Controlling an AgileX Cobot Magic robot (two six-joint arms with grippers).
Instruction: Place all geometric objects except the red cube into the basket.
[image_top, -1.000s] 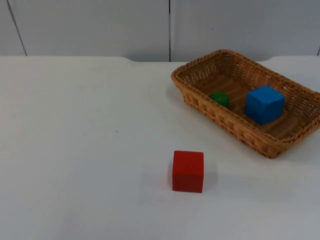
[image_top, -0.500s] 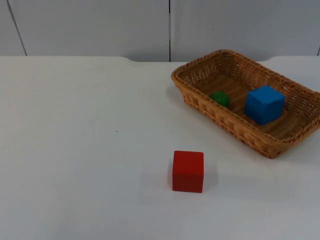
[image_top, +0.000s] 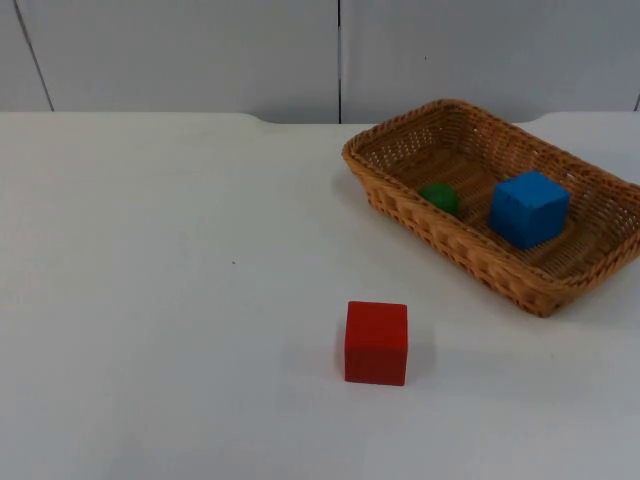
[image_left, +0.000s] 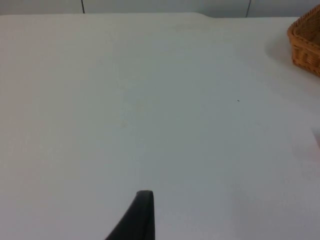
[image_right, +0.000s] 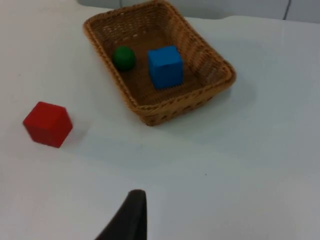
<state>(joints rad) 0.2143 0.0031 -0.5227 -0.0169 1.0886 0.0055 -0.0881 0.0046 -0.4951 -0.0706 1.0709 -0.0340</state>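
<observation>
Basket near the surface's far right edge holds the blue cube and green ball; the red cube sits apart in front, so the job looks done. Each arm waits pulled back, one black fingertip showing; you cannot tell either hand's state. Your main risk: a needless sweep nudging the red cube or tipping the basket.

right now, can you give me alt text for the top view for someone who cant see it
A wicker basket at the right of a white table holds a blue cube and a green ball, side by side. A red cube sits alone on the table in front of the basket, apart from it, with a grey wall behind.
</observation>
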